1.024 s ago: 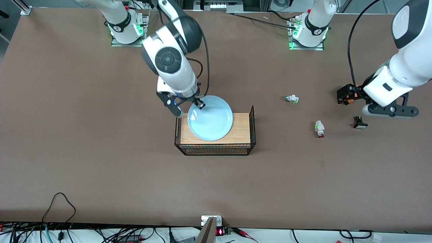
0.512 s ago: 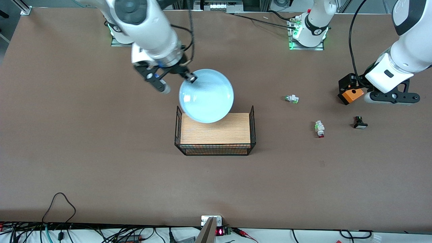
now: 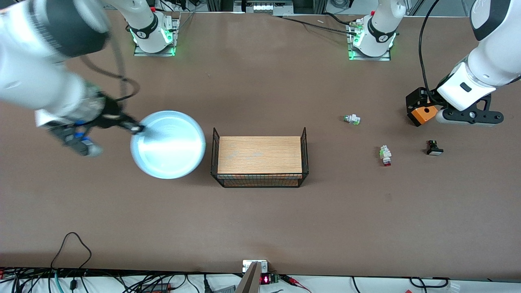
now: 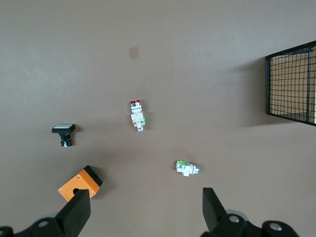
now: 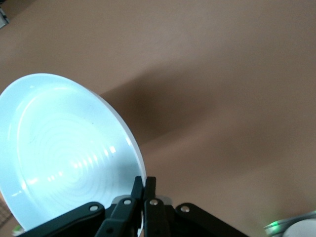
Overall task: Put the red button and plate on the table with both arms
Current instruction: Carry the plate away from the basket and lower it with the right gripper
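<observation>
My right gripper (image 3: pixel 136 129) is shut on the rim of the pale blue plate (image 3: pixel 167 144) and holds it tilted over the brown table (image 3: pixel 260 219), beside the wire tray toward the right arm's end. In the right wrist view the fingers (image 5: pixel 144 185) pinch the plate's (image 5: pixel 59 148) edge. The red button (image 3: pixel 385 155) lies on the table toward the left arm's end; it also shows in the left wrist view (image 4: pixel 136 115). My left gripper (image 3: pixel 470 117) is open and empty (image 4: pixel 145 212), over the table next to an orange box.
A black wire tray with a wood floor (image 3: pixel 260 158) stands mid-table with nothing in it. A white switch with a green end (image 3: pixel 351 119), a black switch with a white cap (image 3: pixel 434 148) and the orange box (image 3: pixel 423 114) lie near the red button.
My right gripper lifted the plate out of the tray and carried it toward the right arm's end of the table. The left arm barely shifted.
</observation>
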{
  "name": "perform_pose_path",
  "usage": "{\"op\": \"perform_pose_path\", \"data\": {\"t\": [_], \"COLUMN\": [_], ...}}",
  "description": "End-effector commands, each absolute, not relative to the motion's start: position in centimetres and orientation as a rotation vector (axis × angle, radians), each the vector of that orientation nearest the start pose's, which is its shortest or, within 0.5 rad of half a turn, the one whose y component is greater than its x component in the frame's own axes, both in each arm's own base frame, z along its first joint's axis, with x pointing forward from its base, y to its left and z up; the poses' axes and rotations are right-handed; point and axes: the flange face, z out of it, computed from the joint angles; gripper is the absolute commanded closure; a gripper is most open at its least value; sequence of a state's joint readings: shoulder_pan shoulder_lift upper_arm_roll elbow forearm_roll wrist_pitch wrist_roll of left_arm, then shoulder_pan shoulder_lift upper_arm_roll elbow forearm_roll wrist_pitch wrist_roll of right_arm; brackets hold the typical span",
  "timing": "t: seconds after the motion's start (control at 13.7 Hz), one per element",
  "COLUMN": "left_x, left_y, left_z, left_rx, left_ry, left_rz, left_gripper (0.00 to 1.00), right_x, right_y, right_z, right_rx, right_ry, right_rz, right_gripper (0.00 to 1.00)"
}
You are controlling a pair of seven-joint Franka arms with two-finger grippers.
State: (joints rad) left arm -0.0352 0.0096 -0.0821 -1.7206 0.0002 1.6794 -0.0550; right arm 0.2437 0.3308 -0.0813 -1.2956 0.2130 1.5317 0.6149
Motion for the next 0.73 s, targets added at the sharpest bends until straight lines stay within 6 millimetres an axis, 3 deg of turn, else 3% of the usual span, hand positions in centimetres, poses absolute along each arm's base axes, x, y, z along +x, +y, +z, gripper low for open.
{"op": "perform_pose_path", "data": {"t": [0.0, 0.15, 0.29, 0.66], "left_x": [56.1, 56.2, 56.2, 56.2], "left_y": [-6.8, -6.7, -6.4, -6.4], "left_z": [56.2, 56.3, 56.2, 56.1], "left_rx": [-3.154, -3.155, -3.155, -3.154], "left_ry": [0.12, 0.12, 0.115, 0.156], "left_rz": [0.089, 0.084, 0.089, 0.091], "left_gripper": [0.0, 0.0, 0.0, 0.0], "right_x": [63.7, 63.3, 62.8, 59.7], "right_y": [6.8, 4.3, 2.8, -1.6], "right_z": [54.6, 51.7, 48.5, 37.4], "right_rx": [-2.998, -3.08, -3.099, -3.087], "right_ry": [0.372, 0.195, 0.179, 0.043], "right_rz": [0.279, 0.347, 0.397, 0.306], "right_gripper": [1.0, 1.0, 1.0, 1.0]}}
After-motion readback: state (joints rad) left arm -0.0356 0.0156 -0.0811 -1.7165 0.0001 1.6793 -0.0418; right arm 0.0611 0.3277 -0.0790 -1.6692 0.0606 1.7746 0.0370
